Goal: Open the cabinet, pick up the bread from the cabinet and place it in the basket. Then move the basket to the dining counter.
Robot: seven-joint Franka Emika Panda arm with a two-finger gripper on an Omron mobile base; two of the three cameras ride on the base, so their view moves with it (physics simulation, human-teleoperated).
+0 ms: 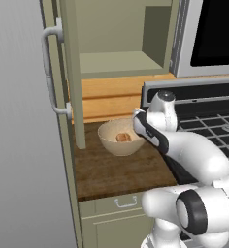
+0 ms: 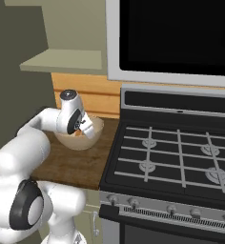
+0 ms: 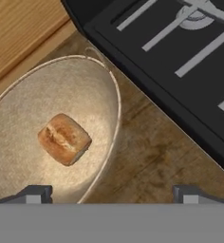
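At the far left the cabinet (image 1: 70,72) door hangs wide, its shelf (image 1: 119,63) bare. Right of it, on the wooden bench (image 1: 116,172), the basket (image 1: 119,138) holds the bread (image 1: 123,137) at its bottom. My jaws are spread wide and pinch nothing, hovering over the basket's right rim, between it and the stove (image 2: 181,157). So I judge the bread step done and the carry in hand. Next I need to straddle that rim wall, close on it firmly and lift level.
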